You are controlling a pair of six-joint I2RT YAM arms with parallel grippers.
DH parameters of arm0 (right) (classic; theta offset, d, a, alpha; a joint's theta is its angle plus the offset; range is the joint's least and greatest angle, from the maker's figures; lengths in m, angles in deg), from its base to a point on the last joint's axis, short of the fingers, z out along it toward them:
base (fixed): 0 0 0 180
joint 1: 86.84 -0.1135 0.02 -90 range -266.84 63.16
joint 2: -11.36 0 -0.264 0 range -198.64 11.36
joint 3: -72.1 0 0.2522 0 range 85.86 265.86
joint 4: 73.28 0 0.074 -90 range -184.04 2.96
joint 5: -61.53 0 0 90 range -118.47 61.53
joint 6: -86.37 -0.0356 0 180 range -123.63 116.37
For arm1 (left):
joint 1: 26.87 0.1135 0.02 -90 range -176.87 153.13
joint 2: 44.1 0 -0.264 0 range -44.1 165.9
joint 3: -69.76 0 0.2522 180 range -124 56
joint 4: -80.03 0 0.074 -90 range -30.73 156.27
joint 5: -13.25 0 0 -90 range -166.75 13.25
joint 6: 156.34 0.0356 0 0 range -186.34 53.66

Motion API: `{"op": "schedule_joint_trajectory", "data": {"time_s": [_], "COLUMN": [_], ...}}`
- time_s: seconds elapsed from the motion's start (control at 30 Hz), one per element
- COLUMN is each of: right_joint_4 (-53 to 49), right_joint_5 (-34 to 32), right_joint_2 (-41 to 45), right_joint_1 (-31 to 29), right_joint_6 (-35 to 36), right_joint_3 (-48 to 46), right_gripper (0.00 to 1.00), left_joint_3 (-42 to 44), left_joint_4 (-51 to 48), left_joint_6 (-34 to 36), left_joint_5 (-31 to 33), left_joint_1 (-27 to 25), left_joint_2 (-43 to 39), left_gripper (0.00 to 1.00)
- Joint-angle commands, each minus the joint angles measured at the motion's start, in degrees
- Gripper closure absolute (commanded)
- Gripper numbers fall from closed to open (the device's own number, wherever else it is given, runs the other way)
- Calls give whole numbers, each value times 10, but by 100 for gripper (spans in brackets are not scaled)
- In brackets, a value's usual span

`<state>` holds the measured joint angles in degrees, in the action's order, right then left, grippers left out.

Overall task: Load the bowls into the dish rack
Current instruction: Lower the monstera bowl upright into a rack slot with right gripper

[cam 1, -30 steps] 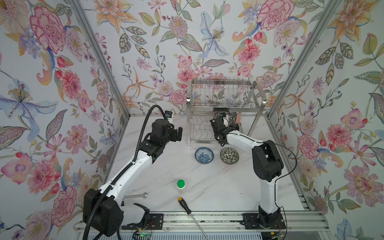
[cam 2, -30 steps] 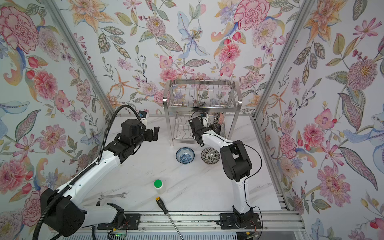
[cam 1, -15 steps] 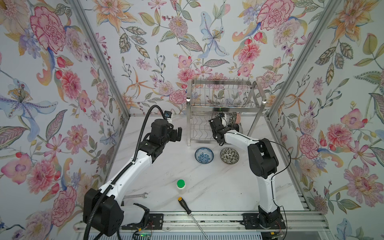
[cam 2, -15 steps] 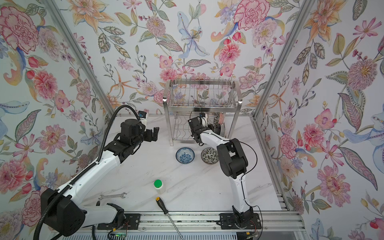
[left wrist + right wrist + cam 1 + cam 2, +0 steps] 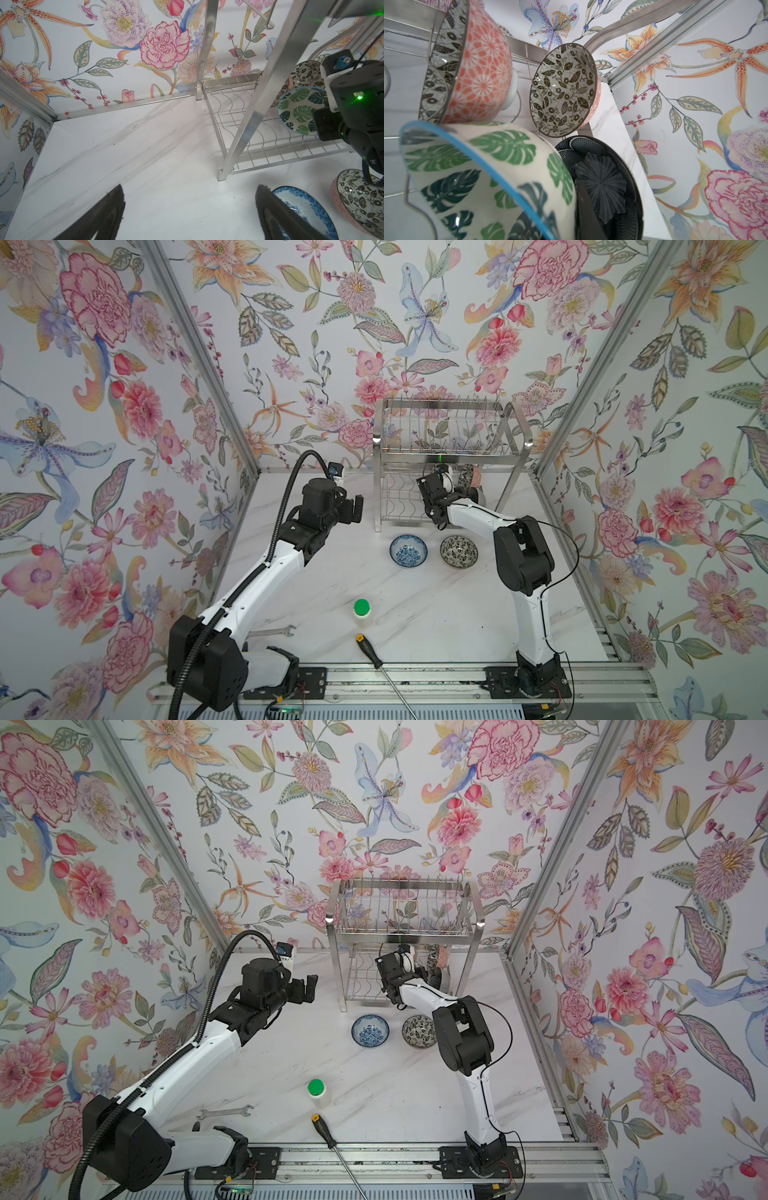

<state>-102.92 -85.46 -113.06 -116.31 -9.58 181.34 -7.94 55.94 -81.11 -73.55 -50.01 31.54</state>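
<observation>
The lower shelf [image 5: 399,497] of the dish rack [image 5: 440,400] is open at left; bowls [image 5: 299,113] and right arm [image 5: 478,516] apparently fill the right.

Enclosure: three walls [image 5: 374,302] papered in a large floral print, pinks, oranges and greens on pale ground. Aluminium posts [image 5: 201,356] mark both rear corners. White marble-pattern tabletop [image 5: 436,614], evenly lit, soft shadows.

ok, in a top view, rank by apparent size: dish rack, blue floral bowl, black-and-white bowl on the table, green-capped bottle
1. dish rack, by far the largest
2. blue floral bowl and black-and-white bowl: they look alike, so not ranked
3. green-capped bottle, the smallest
</observation>
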Motion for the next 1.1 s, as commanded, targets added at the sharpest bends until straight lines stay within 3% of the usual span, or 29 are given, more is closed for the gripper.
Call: {"op": "schedule_joint_trajectory", "data": {"time_s": [0.0, 0.13, 0.57, 0.83, 1.07], "right_joint_4": [11, 11, 11, 11, 11], "right_joint_5": [-7, -2, -1, 15, 18], "right_joint_2": [-13, -16, -19, -18, -13], "right_joint_1": [2, 0, 0, 0, 1], "right_joint_6": [2, 4, 5, 8, 7], "right_joint_3": [21, 22, 20, 23, 21], "right_gripper": [98, 93, 92, 77, 76], "left_joint_3": [9, 9, 10, 14, 14], "left_joint_4": [3, 3, 1, 1, 2], "left_joint_6": [0, -1, -2, -2, -3], "left_joint_5": [-7, -7, -7, -7, -8], "left_joint_1": [8, 9, 9, 9, 9], "left_joint_2": [-1, -2, -5, -7, -7], "left_gripper": [1, 1, 1, 1, 1]}}
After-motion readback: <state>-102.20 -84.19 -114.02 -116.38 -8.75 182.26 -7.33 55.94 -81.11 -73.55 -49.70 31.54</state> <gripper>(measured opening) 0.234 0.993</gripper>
